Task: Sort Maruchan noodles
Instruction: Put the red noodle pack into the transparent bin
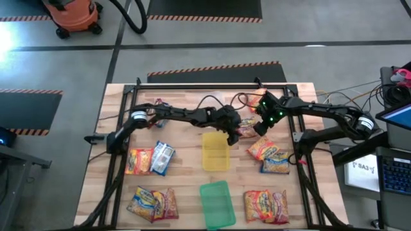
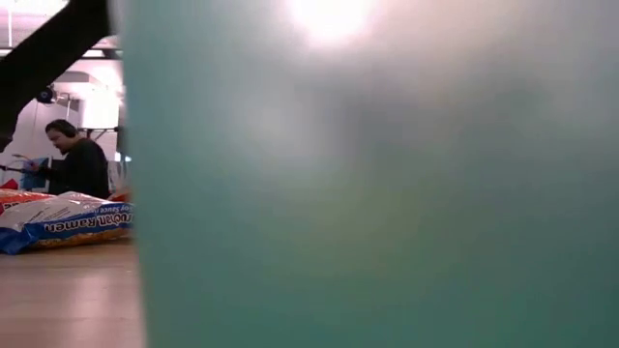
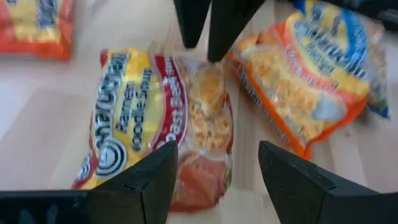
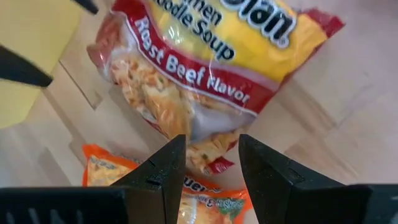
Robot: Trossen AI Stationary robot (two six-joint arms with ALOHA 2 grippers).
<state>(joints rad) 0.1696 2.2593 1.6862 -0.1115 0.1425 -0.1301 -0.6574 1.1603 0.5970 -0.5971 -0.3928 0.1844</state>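
A red and yellow Maruchan noodle packet (image 3: 155, 112) (image 4: 205, 68) lies at the table's middle right (image 1: 246, 124), just right of the yellow tray (image 1: 215, 153). My right gripper (image 4: 211, 148) (image 1: 259, 127) comes in from the right and is shut on one end of it. My left gripper (image 3: 217, 163) (image 1: 232, 132) reaches in from the left and hovers open over the packet's other end, one finger on each side. An orange packet (image 3: 298, 81) lies beside the red one. More noodle packets lie at the left (image 1: 149, 159) and right (image 1: 270, 156). My right gripper pinches the red packet's end (image 4: 210, 155) between its two fingers, slanting down from the table's right side. That end reaches a little way back between the fingers. In the left wrist view its fingers (image 3: 227, 34) stand on the packet's far end (image 3: 200, 62). Whether the packet is lifted clear, I cannot tell.
A green tray (image 1: 217, 204) stands at the near middle and fills most of the low view (image 2: 387, 193). Packets lie near left (image 1: 153, 204) and near right (image 1: 266, 205), and a blue one (image 2: 68, 224) shows in the low view. A person (image 2: 77, 159) sits behind the table.
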